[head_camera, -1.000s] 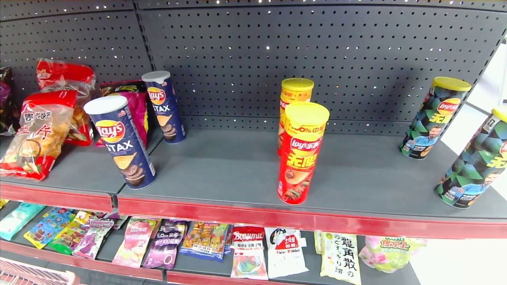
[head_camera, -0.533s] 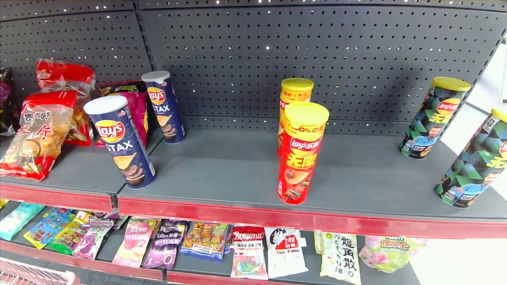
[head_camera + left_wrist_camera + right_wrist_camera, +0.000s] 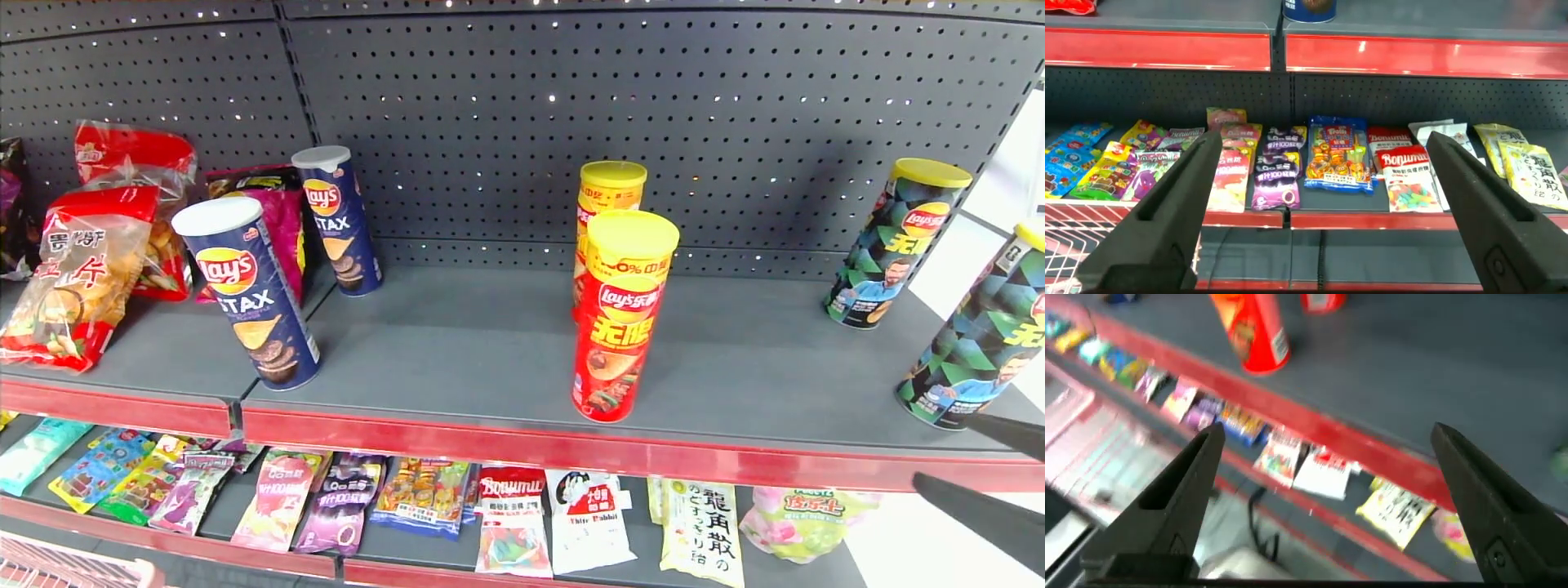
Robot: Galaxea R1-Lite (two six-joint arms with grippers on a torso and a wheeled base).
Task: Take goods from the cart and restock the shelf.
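Observation:
The grey shelf (image 3: 490, 343) with a red front lip carries upright chip cans: two blue ones (image 3: 249, 294), two red and yellow ones (image 3: 622, 318) and two green-black ones (image 3: 894, 245). My right gripper (image 3: 992, 474) stands open and empty at the lower right, in front of the shelf lip. In the right wrist view it (image 3: 1323, 498) hangs above the red lip, with the front red can (image 3: 1253, 331) beyond it. My left gripper (image 3: 1323, 196) is open and empty, facing the lower shelf's snack packets (image 3: 1339, 159). The pink wire cart (image 3: 65, 563) shows at the bottom left.
Red snack bags (image 3: 77, 269) and a purple bag (image 3: 282, 212) lie at the shelf's left end. Bare shelf lies between the blue and red cans and between the red and green-black cans. Flat packets (image 3: 514, 523) line the lower shelf.
My right gripper's two dark fingers have come into the head view at the lower right. The cans and bags on the shelf have not moved.

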